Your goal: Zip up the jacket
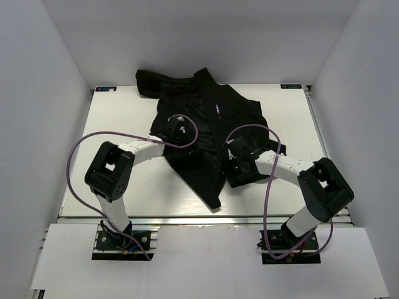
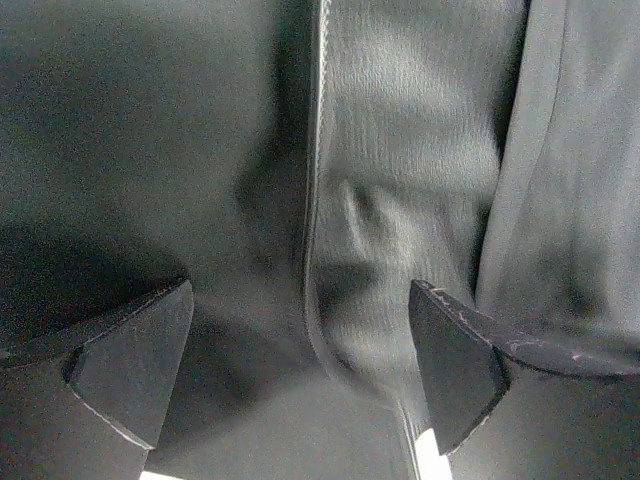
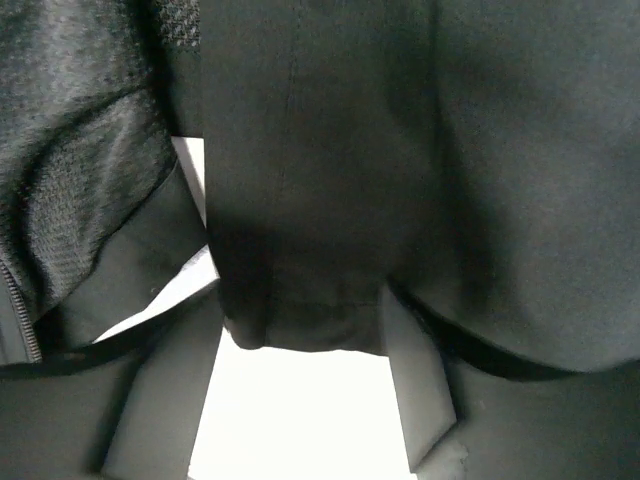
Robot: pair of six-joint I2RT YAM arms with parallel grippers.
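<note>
The black jacket (image 1: 206,124) lies crumpled on the table's middle and far part, a small coloured mark (image 1: 218,109) on its chest. My left gripper (image 1: 176,129) hovers over the jacket's left half. In the left wrist view it (image 2: 300,370) is open wide above the fabric (image 2: 420,150), with a long seam (image 2: 312,200) running between the fingers. My right gripper (image 1: 237,161) is at the jacket's lower right. In the right wrist view it (image 3: 295,400) is open, and a flap of the jacket's hem (image 3: 300,300) fills the gap at its fingertips. Zipper teeth (image 3: 22,320) show at the left.
The jacket rests on a white table (image 1: 118,180) enclosed by white walls on three sides. Purple cables (image 1: 78,156) loop off both arms. A metal rail (image 1: 206,219) runs along the near edge by the arm bases.
</note>
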